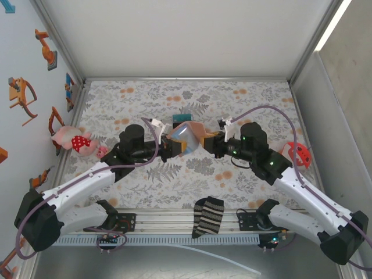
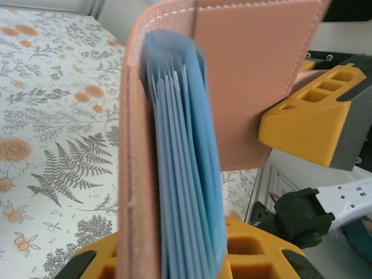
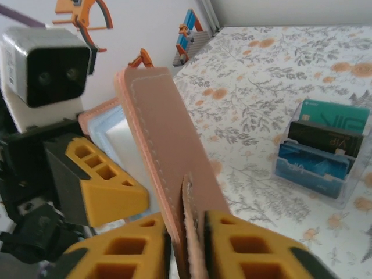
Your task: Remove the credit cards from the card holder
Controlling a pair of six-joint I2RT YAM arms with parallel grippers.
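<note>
Holder (image 1: 187, 135) hangs between left gripper (image 1: 173, 145) and right gripper (image 1: 204, 142), left closed on one flap, right opening around the other; plastic sleeves sit edge-up by the left.

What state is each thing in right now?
card holder: open, held off the table.
credit cards: upright in the card stand.
left gripper: jaws shut on the card holder.
right gripper: jaws opening around the card holder.
card stand: upright, holding cards.
sock: lying across the rail.
</note>
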